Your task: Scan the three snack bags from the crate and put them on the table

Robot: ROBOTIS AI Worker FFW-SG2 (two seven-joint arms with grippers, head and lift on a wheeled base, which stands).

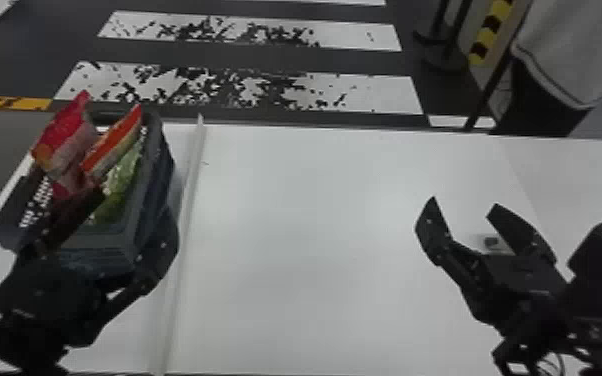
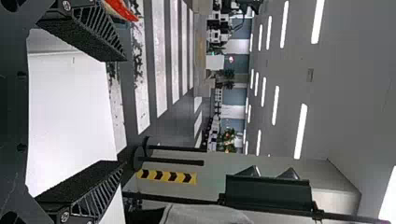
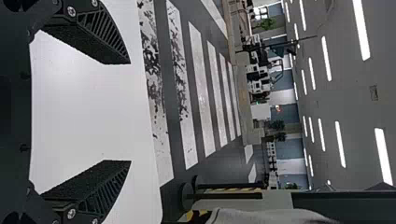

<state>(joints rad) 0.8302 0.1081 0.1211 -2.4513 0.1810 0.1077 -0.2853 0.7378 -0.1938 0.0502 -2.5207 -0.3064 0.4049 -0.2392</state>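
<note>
The dark crate (image 1: 161, 150) stands at the table's left side, holding a red-pink snack bag (image 1: 65, 135), an orange-red bag (image 1: 115, 142) and a green bag (image 1: 124, 172). My left gripper (image 1: 132, 212) is at the crate's near end, fingers spread, one across the crate's near left part and one by its right side. In the left wrist view the left gripper (image 2: 122, 112) holds nothing; a red-orange bag edge (image 2: 122, 10) lies beyond one finger. My right gripper (image 1: 464, 205) is over the table's right part, fingers apart, and the right gripper (image 3: 130, 112) has nothing between them.
A white table (image 1: 315, 225) extends between the arms. A raised pale strip (image 1: 185, 225) runs front to back just right of the crate. Between the right gripper's fingers in the head view shows a small dark item (image 1: 491, 242), too small to identify. Barrier posts (image 1: 445, 55) stand behind the table.
</note>
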